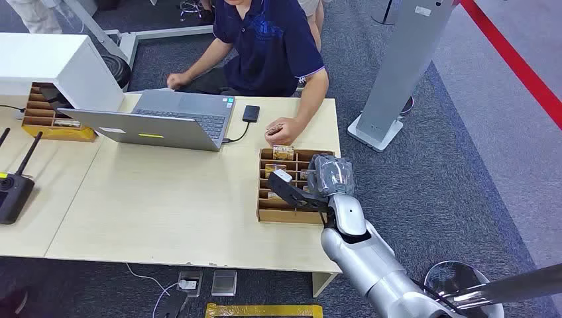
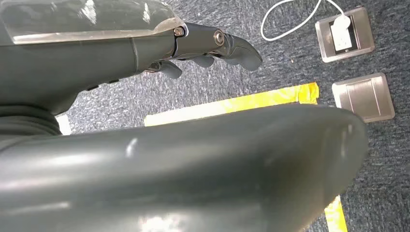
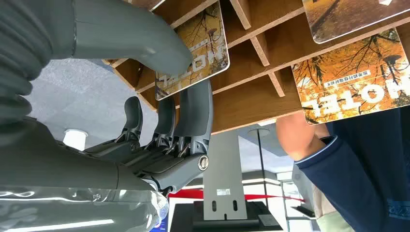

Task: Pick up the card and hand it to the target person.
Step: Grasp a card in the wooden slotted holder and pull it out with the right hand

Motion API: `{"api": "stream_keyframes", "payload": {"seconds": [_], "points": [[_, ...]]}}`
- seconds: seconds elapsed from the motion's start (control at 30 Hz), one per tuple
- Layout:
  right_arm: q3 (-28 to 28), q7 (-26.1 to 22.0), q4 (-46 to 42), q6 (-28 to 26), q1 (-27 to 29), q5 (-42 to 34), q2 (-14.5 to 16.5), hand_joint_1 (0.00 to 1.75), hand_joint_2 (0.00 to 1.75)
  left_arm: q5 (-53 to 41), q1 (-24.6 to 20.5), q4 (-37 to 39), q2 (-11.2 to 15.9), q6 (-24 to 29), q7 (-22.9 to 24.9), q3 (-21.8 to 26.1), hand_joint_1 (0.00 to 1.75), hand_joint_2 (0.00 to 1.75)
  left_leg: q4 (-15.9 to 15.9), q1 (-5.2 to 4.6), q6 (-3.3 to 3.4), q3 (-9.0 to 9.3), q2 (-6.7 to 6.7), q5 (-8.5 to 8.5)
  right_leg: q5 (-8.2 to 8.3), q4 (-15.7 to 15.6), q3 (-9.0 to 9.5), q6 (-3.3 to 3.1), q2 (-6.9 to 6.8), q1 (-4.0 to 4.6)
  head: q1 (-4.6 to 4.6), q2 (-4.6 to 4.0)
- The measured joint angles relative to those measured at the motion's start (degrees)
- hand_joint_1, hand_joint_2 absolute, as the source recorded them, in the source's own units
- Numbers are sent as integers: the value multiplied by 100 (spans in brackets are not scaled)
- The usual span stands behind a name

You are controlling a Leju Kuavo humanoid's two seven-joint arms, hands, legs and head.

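So from the head view, the right hand [image 1: 317, 189] is down in the wooden rack [image 1: 265, 211] at the table's [image 1: 166, 212] right end, dark fingers reaching into the slots from the rack's right side. A card [image 1: 280, 175] sits right at its fingertips, but from up here I can't tell if it's actually pinched. More cards stand in the slots further back. The person [image 1: 272, 40] sits across the table, one hand [image 1: 281, 132] resting just past the rack's far edge with something small in it. A laptop [image 1: 166, 119] is open beside them with a black phone [image 1: 251, 112] next to it, cable running between. A second rack [image 1: 50, 119] sits at the far left, half under a white box [image 1: 53, 63], and a black device with antennas [image 1: 16, 185] lies at the left edge. A grey stand [image 1: 397, 66] is on the carpet to the right.

Left wrist view: the left hand [image 2: 203, 48] hangs over the carpet, fingers loosely curled, nothing in it. Yellow tape [image 2: 232, 104] and two floor sockets [image 2: 345, 34] lie below.

Right wrist view is the useful one. The thumb [image 3: 135, 34] presses one face of a "HOTEL" card [image 3: 193, 53] and a finger [image 3: 196, 111] backs the other face, so it's pinched, still inside its slot. The other fingers are spread alongside. Two more cards [image 3: 353, 82] stand in neighbouring slots, dividers between them, and the person's arm [image 3: 300, 135] shows just beyond the rack.
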Motion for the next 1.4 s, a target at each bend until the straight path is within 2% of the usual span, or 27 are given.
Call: {"api": "stream_keyframes", "payload": {"seconds": [0.57,0.73,0.83,1.1,1.4], "points": [[11,-4,44,101,-2,126,90,115,175,8,1,0,1,20,-52,0,0,0,0,0,0,1,0,0,0,0,1,0,0,0,0,0],[11,-3,43,180,-15,128,103,143,175,9,1,0,-4,5,-104,0,0,0,0,0,0,2,0,0,0,0,2,0,0,0,0,0],[12,4,38,198,-19,121,105,154,175,9,1,0,-10,-9,-121,0,0,0,0,0,0,2,0,0,0,0,2,0,0,0,0,0],[6,70,-161,186,-40,67,47,151,175,9,4,0,-23,-25,-136,0,0,0,0,0,0,2,1,1,1,0,2,0,0,0,1,1],[-102,175,-931,193,-74,27,-182,147,175,2,7,0,-23,-40,-158,0,0,0,0,0,0,2,1,1,1,0,1,0,0,0,0,0]]}}
